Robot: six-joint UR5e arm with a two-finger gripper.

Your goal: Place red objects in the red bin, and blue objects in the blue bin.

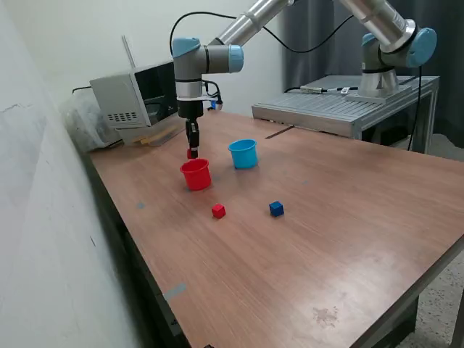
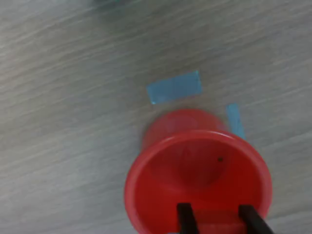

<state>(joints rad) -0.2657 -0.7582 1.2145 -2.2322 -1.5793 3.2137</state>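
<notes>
My gripper [image 1: 191, 150] hangs just above the red bin [image 1: 196, 175], shut on a small red cube [image 1: 191, 154]. In the wrist view the red bin [image 2: 195, 170] opens right under the gripper [image 2: 214, 217], and the held red cube [image 2: 214, 225] shows between the two dark fingers [image 2: 184, 218]. A second red cube [image 1: 218, 211] lies on the table in front of the red bin. A blue cube [image 1: 276, 209] lies to that cube's right in the exterior view. The light blue bin [image 1: 243, 154] stands beside the red bin, on the exterior view's right.
The wooden table [image 1: 326, 239] has a grey box-like device [image 1: 134, 98] at its back on the exterior view's left. A metal platform [image 1: 341, 109] carries the arm's base on the right. Two blue tape strips [image 2: 174, 87] lie on the table near the red bin.
</notes>
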